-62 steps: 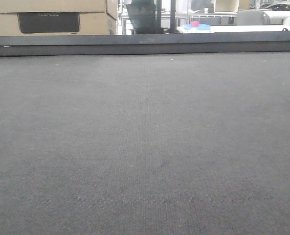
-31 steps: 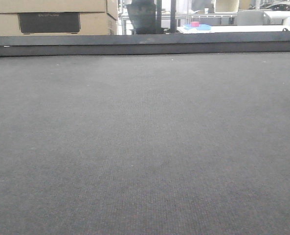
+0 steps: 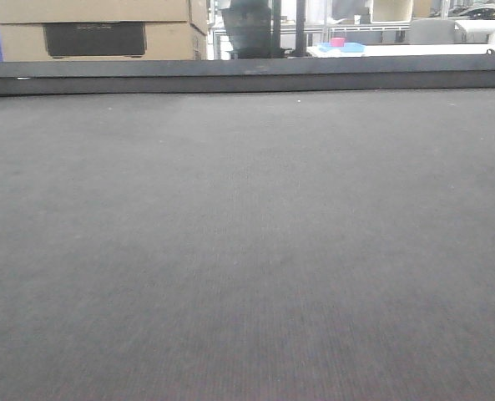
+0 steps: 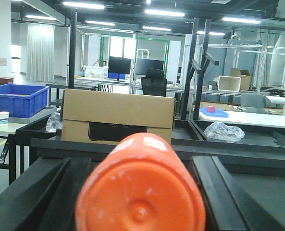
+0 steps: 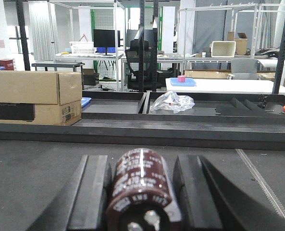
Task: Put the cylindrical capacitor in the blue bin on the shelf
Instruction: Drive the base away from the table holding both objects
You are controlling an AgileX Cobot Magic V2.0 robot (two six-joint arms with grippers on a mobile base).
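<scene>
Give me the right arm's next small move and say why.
Probably keep the right gripper shut on the capacitor and turn slowly to look for the shelf. The capacitor already sits between the fingers, the front camera shows mostly mat, and neither wrist view shows the shelf.

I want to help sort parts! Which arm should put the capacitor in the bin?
Right. The right fingers hold the dark brown capacitor; the left fingers hold an orange cylinder.
</scene>
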